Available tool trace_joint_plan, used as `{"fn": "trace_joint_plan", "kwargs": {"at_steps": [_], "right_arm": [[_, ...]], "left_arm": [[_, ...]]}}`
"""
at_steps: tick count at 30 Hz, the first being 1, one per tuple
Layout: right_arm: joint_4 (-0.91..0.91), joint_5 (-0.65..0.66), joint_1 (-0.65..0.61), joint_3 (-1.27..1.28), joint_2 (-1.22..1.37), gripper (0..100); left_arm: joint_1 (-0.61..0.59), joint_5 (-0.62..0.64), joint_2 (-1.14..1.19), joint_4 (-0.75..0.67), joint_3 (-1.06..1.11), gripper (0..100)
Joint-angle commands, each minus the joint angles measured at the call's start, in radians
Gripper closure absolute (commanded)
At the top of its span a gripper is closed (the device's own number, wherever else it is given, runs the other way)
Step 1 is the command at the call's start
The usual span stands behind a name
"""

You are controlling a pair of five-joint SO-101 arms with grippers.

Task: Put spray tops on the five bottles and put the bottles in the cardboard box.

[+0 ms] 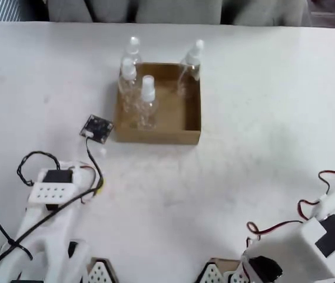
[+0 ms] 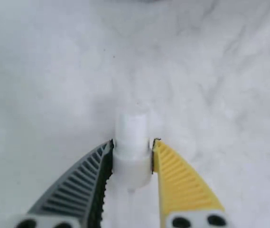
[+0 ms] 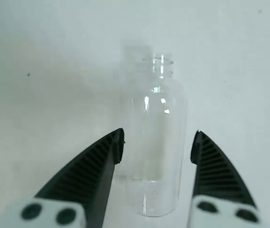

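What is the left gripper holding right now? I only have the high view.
Observer: The left gripper is shut on a white spray top, above the bare table.
Operator: And the right one?
Observer: The right gripper is open, with one finger on each side of a clear bottle, not clamped on it.
Operator: Does that bottle have a top on yet?
Observer: No. Its threaded neck is bare.
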Motion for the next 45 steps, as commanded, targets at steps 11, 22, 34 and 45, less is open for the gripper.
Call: {"fn": "trace_joint_plan", "kwargs": {"at_steps": [11, 22, 34, 45], "right_arm": [[-0.122, 0.046, -0.033, -0.014, 0.120, 79.7], [-0.116, 0.161, -0.028, -0.006, 0.125, 79.6], [-0.094, 0.244, -0.025, 0.008, 0.114, 73.8], [-0.051, 0.417, -0.008, 0.011, 0.122, 71.6]], "left_arm": [[0.004, -0.012, -0.030, -0.009, -0.006, 95], [0.005, -0.014, -0.030, -0.009, -0.006, 95], [0.004, -0.014, -0.030, -0.009, -0.006, 95], [0.004, -0.014, -0.030, -0.009, -0.006, 95]]}}
